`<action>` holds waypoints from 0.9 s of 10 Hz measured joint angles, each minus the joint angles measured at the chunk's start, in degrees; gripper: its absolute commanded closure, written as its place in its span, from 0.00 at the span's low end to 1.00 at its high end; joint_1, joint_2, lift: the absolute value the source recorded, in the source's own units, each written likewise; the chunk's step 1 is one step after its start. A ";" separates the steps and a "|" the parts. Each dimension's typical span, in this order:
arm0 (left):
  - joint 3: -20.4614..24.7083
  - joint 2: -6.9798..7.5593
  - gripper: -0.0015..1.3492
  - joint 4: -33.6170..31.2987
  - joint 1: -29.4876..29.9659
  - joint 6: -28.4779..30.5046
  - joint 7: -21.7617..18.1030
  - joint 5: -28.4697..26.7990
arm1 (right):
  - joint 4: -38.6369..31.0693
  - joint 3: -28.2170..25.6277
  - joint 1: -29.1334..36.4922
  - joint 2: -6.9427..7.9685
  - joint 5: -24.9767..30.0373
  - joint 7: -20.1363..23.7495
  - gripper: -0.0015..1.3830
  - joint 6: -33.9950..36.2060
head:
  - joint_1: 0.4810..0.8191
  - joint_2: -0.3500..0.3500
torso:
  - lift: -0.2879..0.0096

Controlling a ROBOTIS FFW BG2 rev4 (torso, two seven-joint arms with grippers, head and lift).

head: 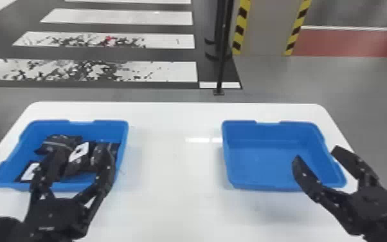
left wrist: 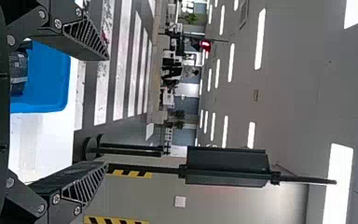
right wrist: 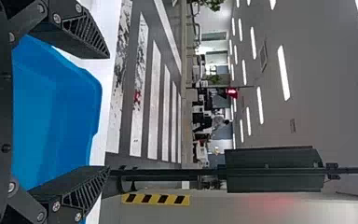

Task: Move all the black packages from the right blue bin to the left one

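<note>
White table [head: 170,173] — bins [head: 266,132] near edges, well apart

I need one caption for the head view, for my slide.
Black packages lie in the left blue bin; the right one stands empty.

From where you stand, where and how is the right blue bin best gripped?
The right blue bin is probably best taken by its right-hand rim, from above, one finger of the right pincer each side: its raised wall looks thin.
</note>
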 measured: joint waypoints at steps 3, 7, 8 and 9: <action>0.11 0.00 0.19 0.00 0.09 -0.17 0.00 0.00 | -0.25 0.00 0.85 0.09 -0.61 -0.79 0.14 -1.04 | 0.63 0.45 | 0.50; 0.22 0.00 0.19 0.00 0.28 -0.28 0.00 -0.01 | -0.42 0.00 1.62 0.18 -1.28 -1.53 0.14 -2.18 | 0.63 0.44 | 0.50; 0.23 -0.01 0.19 0.00 0.29 -0.28 0.00 0.00 | -0.43 0.00 1.64 0.18 -1.30 -1.55 0.14 -2.23 | 0.63 0.44 | 0.50; 0.28 -0.01 0.19 0.00 0.29 -0.28 0.00 0.00 | -0.43 0.00 1.64 0.18 -1.30 -1.55 0.14 -2.24 | 0.63 0.44 | 0.50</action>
